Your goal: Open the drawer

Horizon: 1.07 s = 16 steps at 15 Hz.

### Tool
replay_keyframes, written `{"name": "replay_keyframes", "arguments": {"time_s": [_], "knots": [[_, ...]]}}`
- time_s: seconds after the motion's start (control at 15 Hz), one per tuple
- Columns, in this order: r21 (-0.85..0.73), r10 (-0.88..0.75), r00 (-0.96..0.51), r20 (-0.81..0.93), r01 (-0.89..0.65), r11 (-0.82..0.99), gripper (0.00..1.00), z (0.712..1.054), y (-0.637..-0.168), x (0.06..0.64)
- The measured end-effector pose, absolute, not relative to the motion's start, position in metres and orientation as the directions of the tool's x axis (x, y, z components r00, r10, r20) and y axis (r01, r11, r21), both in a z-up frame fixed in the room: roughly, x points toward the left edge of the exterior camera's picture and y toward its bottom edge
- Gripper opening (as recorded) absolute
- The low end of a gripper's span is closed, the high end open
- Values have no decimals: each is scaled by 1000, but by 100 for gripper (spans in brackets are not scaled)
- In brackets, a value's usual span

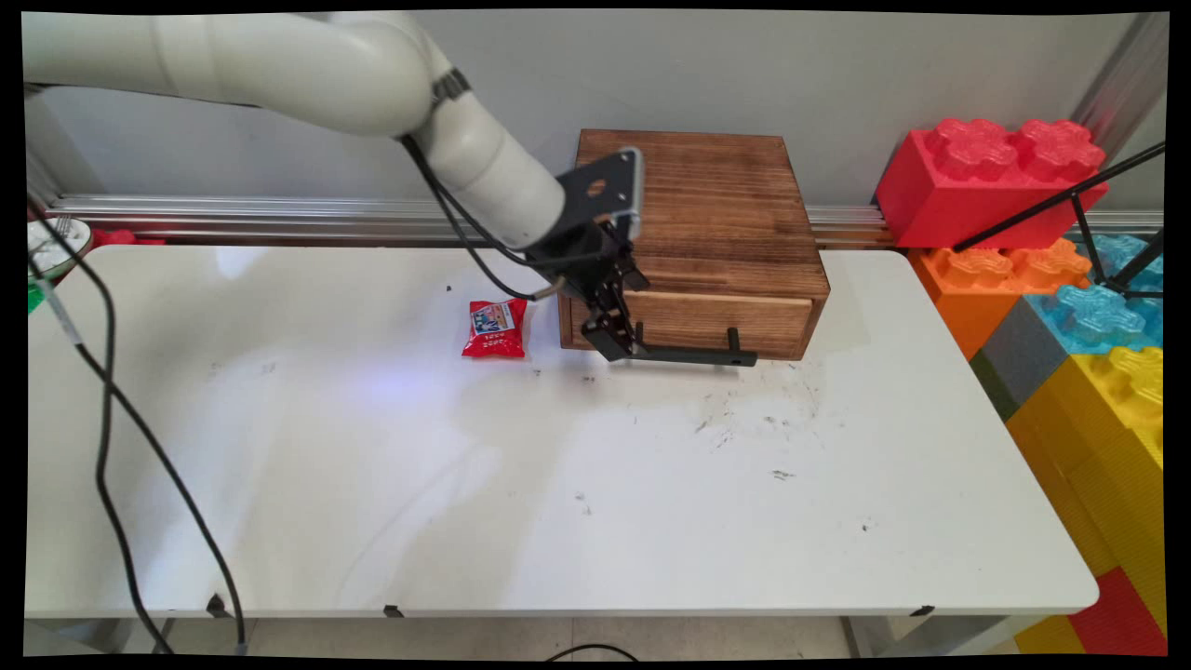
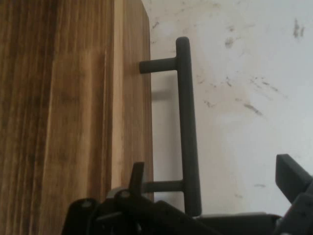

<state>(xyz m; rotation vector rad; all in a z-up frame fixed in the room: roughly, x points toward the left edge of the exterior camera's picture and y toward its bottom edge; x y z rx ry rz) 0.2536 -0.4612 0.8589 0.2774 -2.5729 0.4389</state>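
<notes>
White table (image 1: pixel 558 484) under my arm, wooden drawer box (image 1: pixel 716 214) at far edge by wall. Black bar handle (image 1: pixel 693 354) on box front, long axis parallel to drawer face. My gripper (image 1: pixel 616 337) at handle's left end, jaws apart, straddling bar. Red snack packet (image 1: pixel 496 329) just left of box, flat.

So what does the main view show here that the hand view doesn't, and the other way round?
Only the main view shows the red snack packet lying left of the wooden drawer box, the coloured toy bricks at the right, and the arm. Only the hand view shows the gripper open, one finger by the drawer front and the other finger on the handle's outer side. Both show the box, its black bar handle and the scuffed white table.
</notes>
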Motion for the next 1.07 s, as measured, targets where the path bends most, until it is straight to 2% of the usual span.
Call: {"name": "replay_keyframes", "arguments": {"time_s": [1.07], "knots": [[-207, -147, -867, 476, -272, 940, 100, 790, -490, 198]]}}
